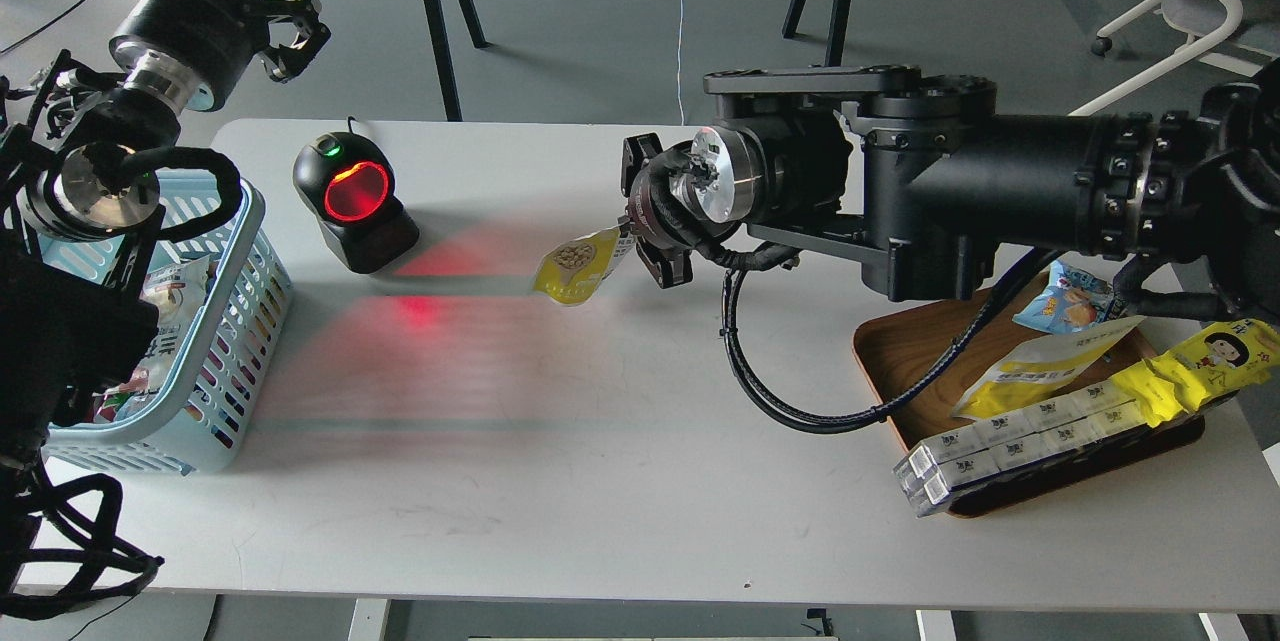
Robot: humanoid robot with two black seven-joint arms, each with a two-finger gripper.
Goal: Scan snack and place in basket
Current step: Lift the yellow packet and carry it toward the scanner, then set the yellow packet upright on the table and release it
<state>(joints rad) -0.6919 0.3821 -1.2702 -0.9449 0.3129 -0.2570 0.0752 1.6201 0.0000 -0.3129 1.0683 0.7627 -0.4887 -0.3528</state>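
Note:
The snack (576, 265), a small yellow-and-white pouch with a round picture of tan nuts, hangs from my right gripper (634, 243), which is shut on its top edge above the table's middle. The pouch faces the black scanner (352, 201), whose round window glows red and throws red light on the table. The light blue basket (228, 321) stands at the table's left edge with several packets inside. My left gripper (290, 16) is raised beyond the table's back left corner, fingers spread, empty.
A brown wooden tray (905, 361) at the right holds a larger yellow-white pouch (1045, 366), a blue packet (1070, 293), a long yellow cartoon-face wrapper (1195, 371) and white boxes (1010, 446). My right arm (1000, 191) spans the table's right half.

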